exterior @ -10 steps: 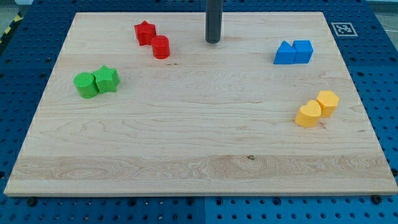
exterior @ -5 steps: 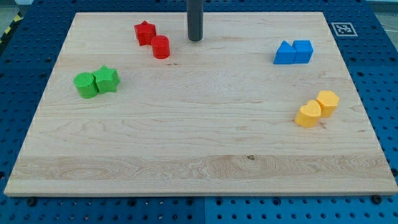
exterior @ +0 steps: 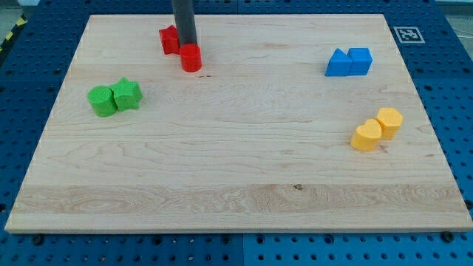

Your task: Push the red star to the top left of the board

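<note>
On the wooden board [exterior: 236,162], my tip [exterior: 185,44] half hides the red star [exterior: 169,40] (no jaws).

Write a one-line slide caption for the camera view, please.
My tip sits between the red star and the red cylinder, near the board's top left.

Bright, even light (soft shadows)

Star [exterior: 169,40] just left of tip [exterior: 185,46]
</note>
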`<state>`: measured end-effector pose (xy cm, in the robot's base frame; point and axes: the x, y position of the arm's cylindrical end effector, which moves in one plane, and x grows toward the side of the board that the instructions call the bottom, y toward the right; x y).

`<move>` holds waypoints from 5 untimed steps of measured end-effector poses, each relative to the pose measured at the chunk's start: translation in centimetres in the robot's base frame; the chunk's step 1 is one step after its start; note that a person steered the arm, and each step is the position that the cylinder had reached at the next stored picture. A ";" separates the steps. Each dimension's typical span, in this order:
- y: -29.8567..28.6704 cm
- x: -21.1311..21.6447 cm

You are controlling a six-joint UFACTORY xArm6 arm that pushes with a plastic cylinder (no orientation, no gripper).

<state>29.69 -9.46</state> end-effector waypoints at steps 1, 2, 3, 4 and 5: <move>-0.7 0.5; -4.4 -1.0; -6.4 -2.1; -6.7 -2.6; -5.0 -1.6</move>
<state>28.11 -14.48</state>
